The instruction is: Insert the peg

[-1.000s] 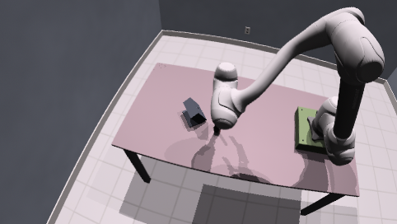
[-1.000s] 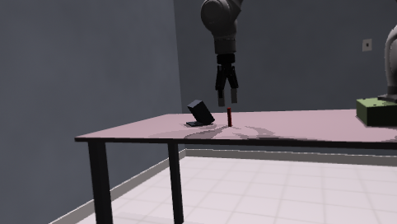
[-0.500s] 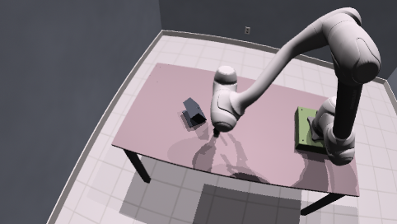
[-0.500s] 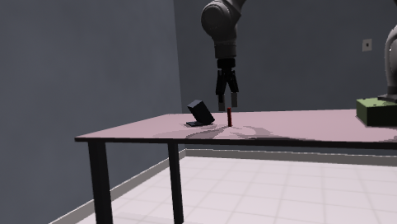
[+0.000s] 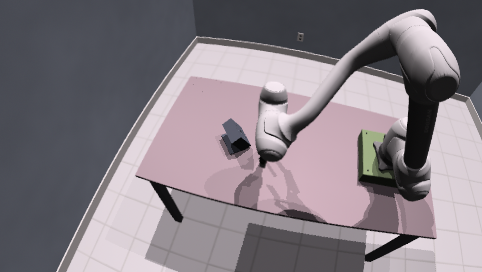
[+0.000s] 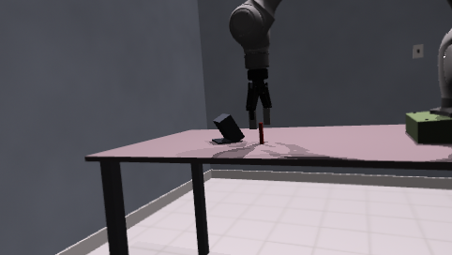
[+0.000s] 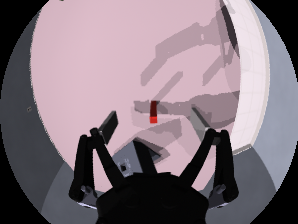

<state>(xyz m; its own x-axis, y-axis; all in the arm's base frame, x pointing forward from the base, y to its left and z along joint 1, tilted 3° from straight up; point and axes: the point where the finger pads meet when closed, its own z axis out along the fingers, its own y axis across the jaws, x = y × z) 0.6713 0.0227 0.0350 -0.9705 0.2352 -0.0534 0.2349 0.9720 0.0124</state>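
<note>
A small red peg (image 6: 261, 132) stands upright on the pink table; it also shows in the wrist view (image 7: 153, 112). A dark sloped panel (image 6: 228, 128) sits just left of it, seen from above in the top view (image 5: 236, 137) and at the lower edge of the wrist view (image 7: 129, 163). My gripper (image 6: 259, 114) hangs open straight above the peg, its fingertips just above the peg's top. In the wrist view the peg lies between the two spread fingers. Nothing is between the fingers. In the top view the wrist hides the peg.
A green base block (image 5: 373, 157) holds the arm's foot at the right end of the table; it also shows in the exterior view (image 6: 429, 127). The table's front edge runs close below the peg and panel.
</note>
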